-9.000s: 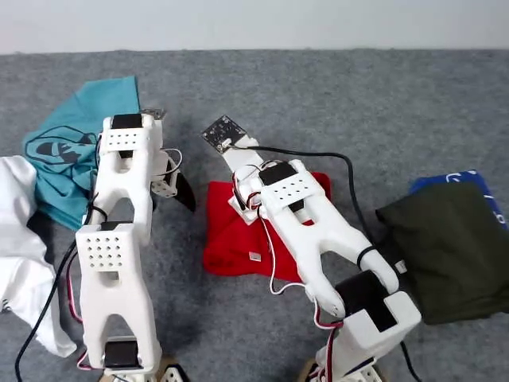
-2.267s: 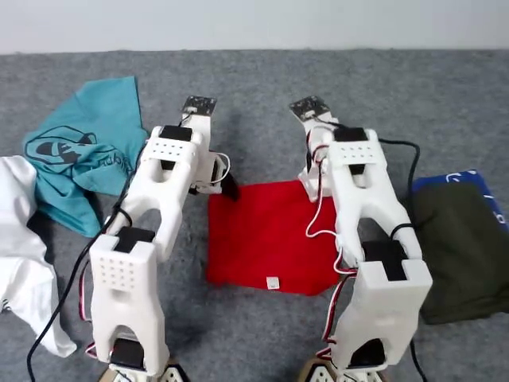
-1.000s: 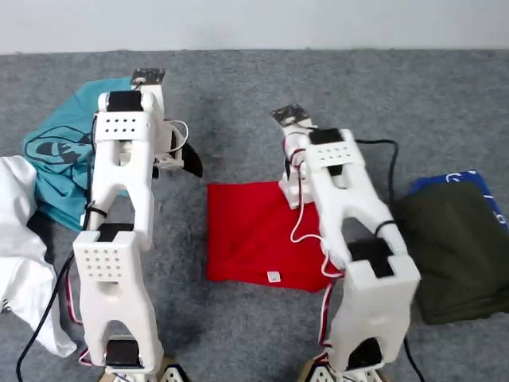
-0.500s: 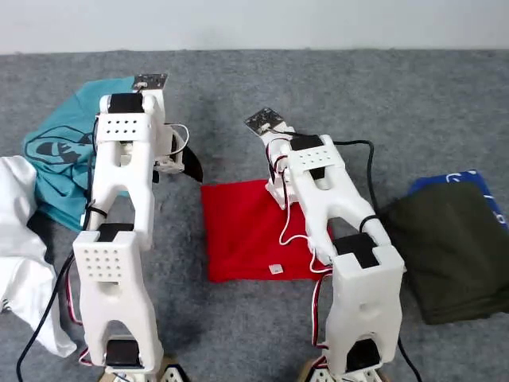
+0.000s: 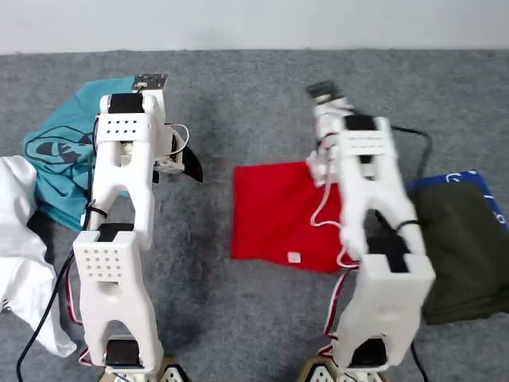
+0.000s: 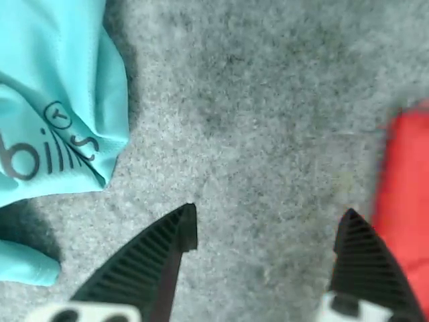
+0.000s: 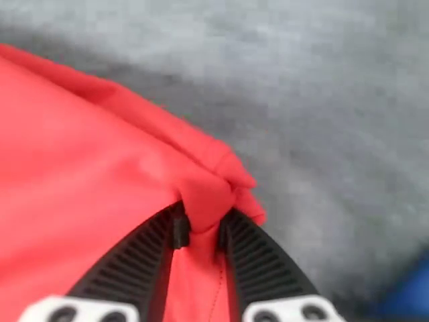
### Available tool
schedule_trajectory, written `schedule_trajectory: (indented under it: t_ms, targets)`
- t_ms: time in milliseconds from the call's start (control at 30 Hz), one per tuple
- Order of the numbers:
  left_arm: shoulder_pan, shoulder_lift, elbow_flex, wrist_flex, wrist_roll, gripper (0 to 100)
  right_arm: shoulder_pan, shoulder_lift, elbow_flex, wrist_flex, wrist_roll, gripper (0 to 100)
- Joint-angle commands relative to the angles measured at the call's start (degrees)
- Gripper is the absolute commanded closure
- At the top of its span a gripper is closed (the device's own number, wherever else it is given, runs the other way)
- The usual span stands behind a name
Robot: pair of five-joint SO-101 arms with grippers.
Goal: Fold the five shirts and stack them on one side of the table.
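**Reader:** Shifted rightward since half a second ago, the red shirt (image 5: 278,216) now lies nearer the dark shirt (image 5: 465,247). Do we read that correctly?

**Author:** We do. The right arm (image 5: 362,183) has swung the same way, carrying the cloth with it.

**Reader:** How does the right gripper (image 7: 201,228) hold it?

**Author:** We see its jaws clenched on a bunched corner of the red shirt, at the far edge of the cloth. The rest lies flat on the grey table (image 5: 262,95), with a small white tag (image 5: 294,257) showing by its near edge.

**Reader:** Does the left arm (image 5: 123,175) differ?

**Author:** We find it where it was. The left gripper (image 6: 268,218) hangs with its jaws spread wide over bare table. It is between the teal shirt (image 6: 53,100) and the red shirt and touches neither.

**Reader:** Where do we place the remaining shirts?

**Author:** The teal shirt lies crumpled at the left side, and the white shirt (image 5: 20,239) touches it on the near side. The dark shirt lies folded at the right side, on top of the blue shirt (image 5: 469,179), whose edge shows beyond it.
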State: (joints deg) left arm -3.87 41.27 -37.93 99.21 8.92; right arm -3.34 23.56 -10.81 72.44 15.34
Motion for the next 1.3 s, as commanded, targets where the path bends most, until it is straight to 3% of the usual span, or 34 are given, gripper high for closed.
schedule_trajectory:
  t_ms: [0,500,967,1267]
  targets:
    - [0.18,-0.44,-0.22,1.14,-0.62,67,3.74,-6.2,-3.25,3.38,-3.16,98.9]
    - [0.26,-0.44,2.59,-0.35,-0.62,67,3.3,-25.19,-4.04,16.84,-5.45,98.9]
    - [0.26,-0.44,6.2,-0.97,-0.62,67,26.42,-26.77,-3.69,15.16,-5.01,98.9]
    - [0.26,-0.53,6.29,-0.97,-0.62,67,38.73,-17.45,-3.69,10.95,-5.1,98.9]
